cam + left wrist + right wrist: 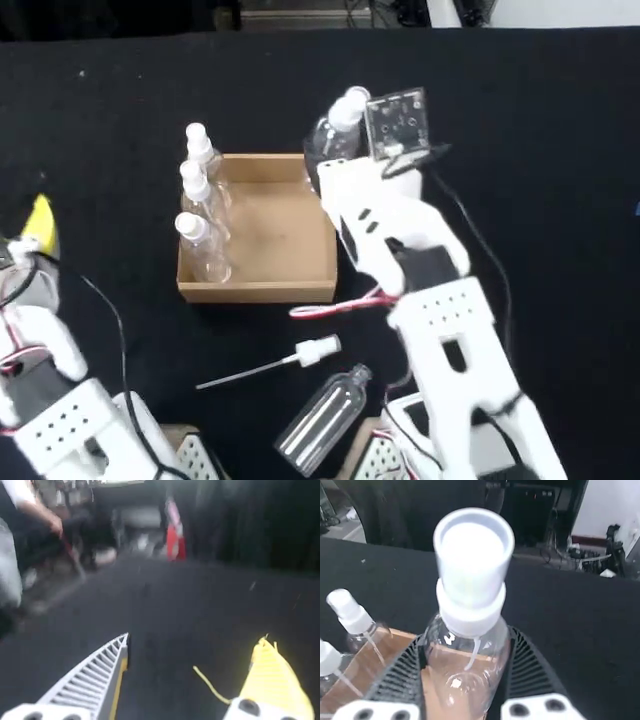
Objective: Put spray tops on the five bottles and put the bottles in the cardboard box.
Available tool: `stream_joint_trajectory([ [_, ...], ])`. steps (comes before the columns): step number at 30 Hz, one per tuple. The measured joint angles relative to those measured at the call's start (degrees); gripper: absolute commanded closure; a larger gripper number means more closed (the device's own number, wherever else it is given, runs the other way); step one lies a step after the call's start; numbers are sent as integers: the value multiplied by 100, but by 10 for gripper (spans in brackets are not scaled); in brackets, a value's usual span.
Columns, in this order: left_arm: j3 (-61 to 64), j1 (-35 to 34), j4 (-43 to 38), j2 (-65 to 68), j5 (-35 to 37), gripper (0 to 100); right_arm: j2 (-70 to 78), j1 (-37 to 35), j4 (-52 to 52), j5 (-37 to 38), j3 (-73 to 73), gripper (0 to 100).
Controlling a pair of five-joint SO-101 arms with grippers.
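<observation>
The right pincer (465,649) grips a clear bottle (466,677) upright, its ribbed black fingers (402,675) pressed to both sides of the body just under the neck. A white spray top (472,545) sits on that bottle. In the high view the right pincer (335,150) holds the bottle (340,125) at the 1 o'clock corner of the cardboard box (290,255), and the right wrist view shows cardboard under the bottle's base.

Three bottles (200,195), each with a spray top, stand in a row inside the box against its 9 o'clock wall.

On the black surface (540,130), at 6 o'clock from the box, a loose spray top (318,349) lies on its side, its thin dip tube pointing toward 8 o'clock. Just beyond it, near 5 o'clock, an uncapped bottle (322,422) lies flat with its open neck toward the box.

The left pincer (194,640) is spread wide with nothing between its grey finger (95,677) and its yellow finger (272,672). It sits over the dark surface well out at 9 o'clock from the box, where its yellow finger (40,218) shows in the high view.
</observation>
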Motion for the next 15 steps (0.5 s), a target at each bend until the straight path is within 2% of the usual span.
stream_joint_trajectory([
  [5, 1275, -44, -747, 0, 114, 647, 519, -141, -747, -255, 413, 987],
  [10, 1996, -44, -1266, 0, 730, 647, 730, -519, -1433, -343, 686, 987],
  [15, 2532, -9, -1591, 0, 1371, 647, 1231, -519, -1811, -246, 695, 987],
])
